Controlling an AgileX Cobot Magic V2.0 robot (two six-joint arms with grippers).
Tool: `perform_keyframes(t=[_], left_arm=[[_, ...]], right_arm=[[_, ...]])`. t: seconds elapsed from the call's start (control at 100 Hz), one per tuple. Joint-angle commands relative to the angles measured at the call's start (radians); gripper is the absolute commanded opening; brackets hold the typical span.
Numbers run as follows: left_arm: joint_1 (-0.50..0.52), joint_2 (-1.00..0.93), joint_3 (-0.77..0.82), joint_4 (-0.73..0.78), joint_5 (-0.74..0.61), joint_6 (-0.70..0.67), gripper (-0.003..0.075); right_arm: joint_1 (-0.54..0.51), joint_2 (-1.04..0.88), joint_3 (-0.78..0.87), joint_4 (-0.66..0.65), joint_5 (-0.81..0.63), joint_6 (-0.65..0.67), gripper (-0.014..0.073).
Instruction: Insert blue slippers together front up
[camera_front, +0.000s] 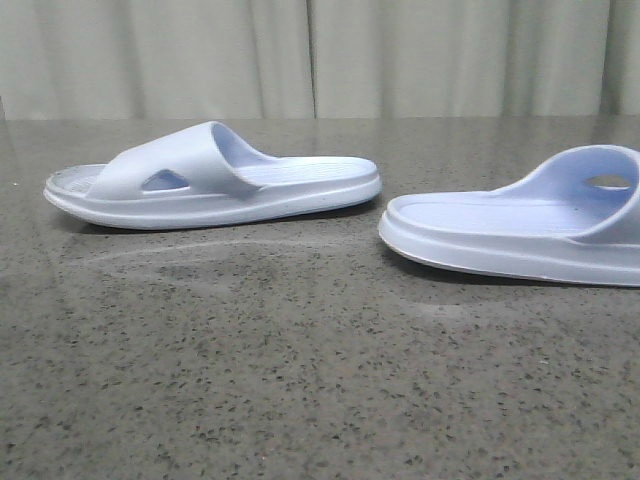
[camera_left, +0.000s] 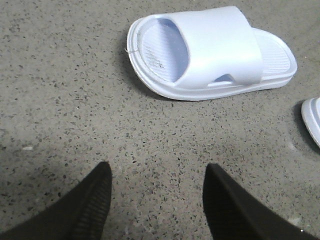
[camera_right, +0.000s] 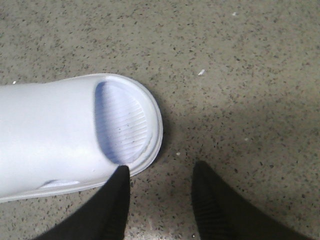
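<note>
Two pale blue slippers lie flat on the speckled table, soles down and apart. One slipper (camera_front: 215, 180) (camera_left: 212, 52) rests at the left; the other (camera_front: 525, 220) (camera_right: 65, 135) sits at the right, cut off by the front view's edge, and its tip (camera_left: 312, 120) also shows in the left wrist view. My left gripper (camera_left: 157, 172) is open over bare table, short of the left slipper. My right gripper (camera_right: 160, 172) is open too, one fingertip (camera_right: 120, 175) by the toe rim of the right slipper, nothing between the fingers. Neither gripper shows in the front view.
The grey speckled stone table (camera_front: 300, 380) fills the front view, with a gap of bare top between the two slippers. Pale curtains (camera_front: 320, 55) hang behind the table's far edge.
</note>
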Motion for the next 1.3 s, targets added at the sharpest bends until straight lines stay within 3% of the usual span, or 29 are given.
perform_keyframes(t=[0.0, 0.1, 0.29, 0.46, 0.8, 1.29], left_arm=[[0.003, 0.007, -0.036, -0.059, -0.032, 0.020, 0.0361], [0.003, 0.007, -0.036, -0.059, -0.044, 0.022, 0.0361], [0.003, 0.007, -0.036, -0.061, -0.046, 0.038, 0.0361], [0.003, 0.007, -0.036, -0.061, -0.072, 0.040, 0.0361], [0.003, 0.073, -0.036, -0.061, -0.089, 0.065, 0.0361], [0.003, 0.162, -0.075, -0.188, -0.090, 0.192, 0.0361]], right_arm=[[-0.041, 0.029, -0.035, 0.067, -0.069, -0.034, 0.0246], [-0.070, 0.071, -0.035, 0.165, -0.073, -0.099, 0.0246], [-0.132, 0.137, -0.035, 0.236, -0.070, -0.171, 0.0246], [-0.214, 0.178, -0.036, 0.419, -0.063, -0.328, 0.0246], [-0.321, 0.289, -0.037, 0.546, -0.022, -0.467, 0.0246], [-0.325, 0.426, -0.038, 0.663, -0.016, -0.612, 0.0246]])
